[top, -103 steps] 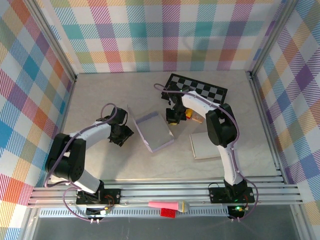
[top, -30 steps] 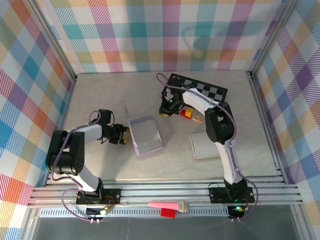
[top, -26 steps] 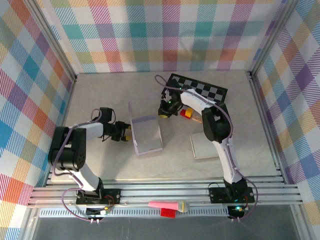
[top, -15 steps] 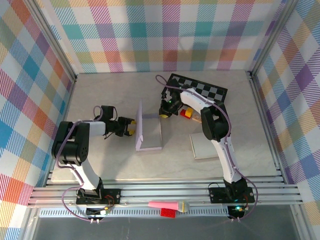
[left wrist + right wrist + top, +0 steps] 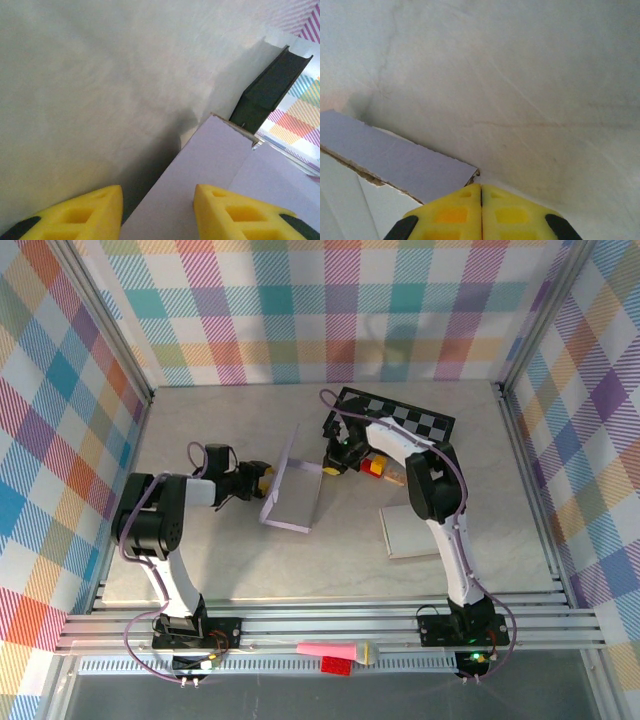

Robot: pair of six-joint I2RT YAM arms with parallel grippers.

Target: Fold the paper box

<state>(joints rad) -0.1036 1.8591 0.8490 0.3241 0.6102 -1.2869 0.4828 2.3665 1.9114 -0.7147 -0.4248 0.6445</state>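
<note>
Flanking one paper box (image 5: 293, 502), left jaws gape beside its raised flap (image 5: 281, 468) while right jaws sit closed.

Plaid walls (image 5: 300, 310) enclose a pale marbled tabletop (image 5: 200, 560).

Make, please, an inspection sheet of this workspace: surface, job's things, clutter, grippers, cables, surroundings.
surface: pale marbled table, no spills seen.
job's things: lilac box lying open, its left flap raised.
clutter: checkerboard, red and yellow blocks, white pad; pink tool on the near rails.
grippers: left gripper open, at the flap's outer face; right gripper shut, tip at a box corner.
cables: purple cables loop along both arms, off the box.
surroundings: plaid walls, metal frame.
</note>
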